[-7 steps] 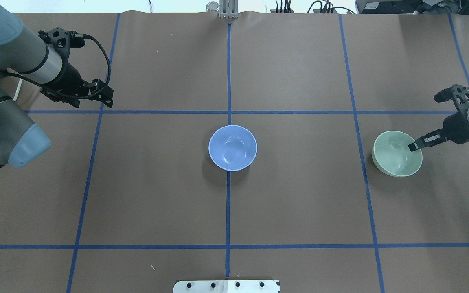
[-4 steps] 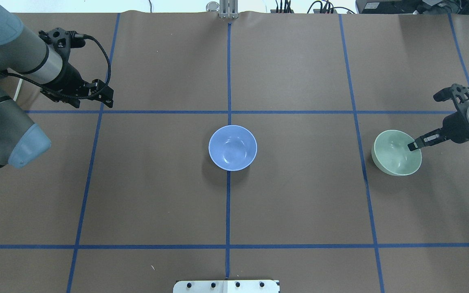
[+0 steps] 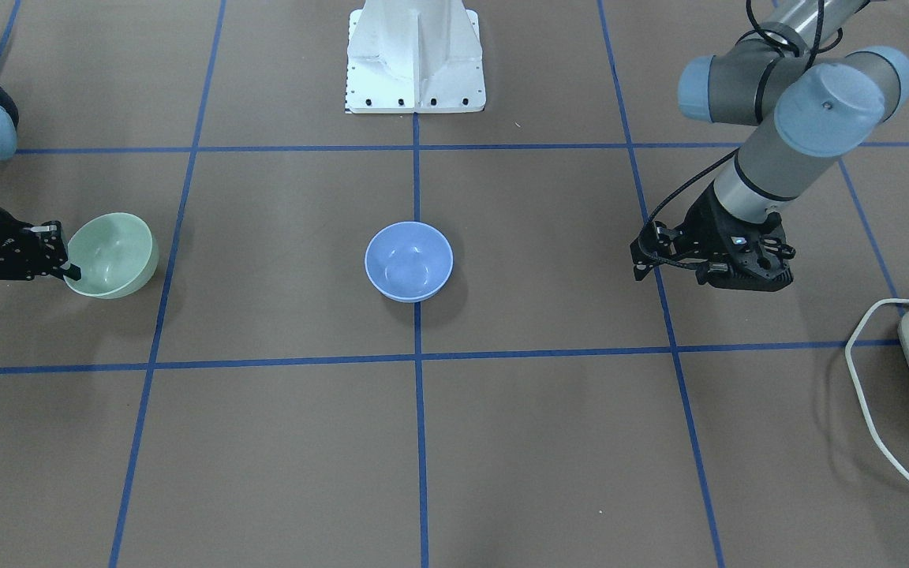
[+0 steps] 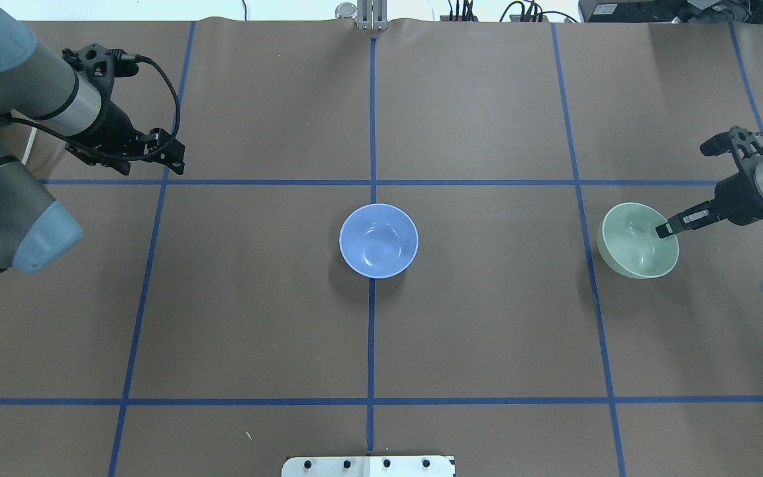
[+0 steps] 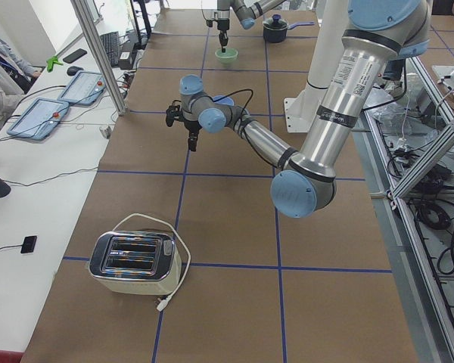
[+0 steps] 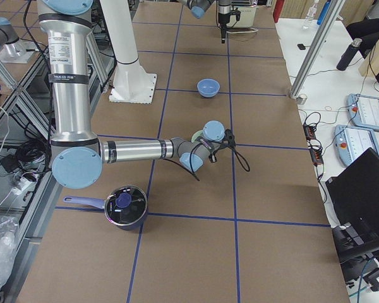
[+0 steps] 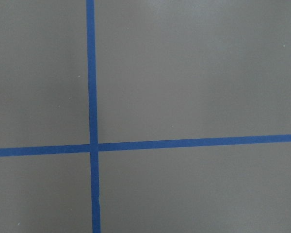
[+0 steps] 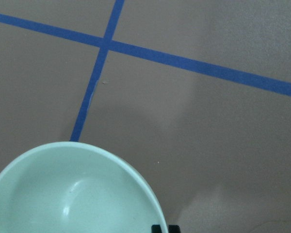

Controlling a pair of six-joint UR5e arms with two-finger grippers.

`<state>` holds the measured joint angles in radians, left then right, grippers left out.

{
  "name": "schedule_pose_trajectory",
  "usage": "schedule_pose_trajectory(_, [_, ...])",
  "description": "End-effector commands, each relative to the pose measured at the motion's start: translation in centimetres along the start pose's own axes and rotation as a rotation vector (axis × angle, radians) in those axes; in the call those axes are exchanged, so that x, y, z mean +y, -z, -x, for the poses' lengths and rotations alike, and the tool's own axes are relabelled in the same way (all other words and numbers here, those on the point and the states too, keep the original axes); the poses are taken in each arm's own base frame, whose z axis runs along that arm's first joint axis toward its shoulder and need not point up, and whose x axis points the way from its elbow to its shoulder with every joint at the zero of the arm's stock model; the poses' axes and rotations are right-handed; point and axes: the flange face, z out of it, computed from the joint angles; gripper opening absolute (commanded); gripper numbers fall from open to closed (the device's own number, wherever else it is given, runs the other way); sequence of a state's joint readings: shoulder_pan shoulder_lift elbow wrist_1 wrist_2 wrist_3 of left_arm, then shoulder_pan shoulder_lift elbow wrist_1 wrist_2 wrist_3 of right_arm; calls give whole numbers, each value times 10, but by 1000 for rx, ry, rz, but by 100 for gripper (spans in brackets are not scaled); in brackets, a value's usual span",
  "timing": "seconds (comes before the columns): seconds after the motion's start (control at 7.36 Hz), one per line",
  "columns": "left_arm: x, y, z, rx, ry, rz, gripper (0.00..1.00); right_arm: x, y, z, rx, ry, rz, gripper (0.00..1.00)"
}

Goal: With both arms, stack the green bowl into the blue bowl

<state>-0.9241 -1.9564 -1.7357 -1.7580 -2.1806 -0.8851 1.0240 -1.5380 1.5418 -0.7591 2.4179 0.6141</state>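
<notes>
Two bowls matter here. The green bowl [image 4: 633, 245] is tipped, seemingly clear of the desk [image 4: 487, 331], because the right hand [image 4: 663, 230] is clamped on its rim, one finger inside and one outside, a sound pinch on a thin wall. The blue bowl [image 4: 378, 240] rests upright well beyond that hand, between it and the left hand [image 4: 168, 158]. The left hand hovers over bare desk, probably waiting its turn; its fingers are wide apart.
</notes>
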Motion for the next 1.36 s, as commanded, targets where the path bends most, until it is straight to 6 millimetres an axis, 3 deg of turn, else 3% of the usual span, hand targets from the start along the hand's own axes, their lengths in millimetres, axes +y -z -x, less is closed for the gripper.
schedule_pose_trajectory(0.0, [-4,6,3,5,6,-7,97,-25,6,26,-28,-16,-24,15])
schedule_pose_trajectory(0.27, [-19,23,23,-13,-23,-31,97,-59,15,64,-54,-72,-41,15])
schedule_pose_trajectory(0.54, [-23,30,59,-42,-67,-42,97,-94,29,112,-51,-95,-40,15])
schedule_pose_trajectory(0.82, [-27,27,88,-71,-111,-33,97,-118,37,178,-51,-146,-29,15])
schedule_pose_trajectory(1.22, [-32,26,109,-89,-136,-28,97,-122,-32,292,-28,-215,-62,15])
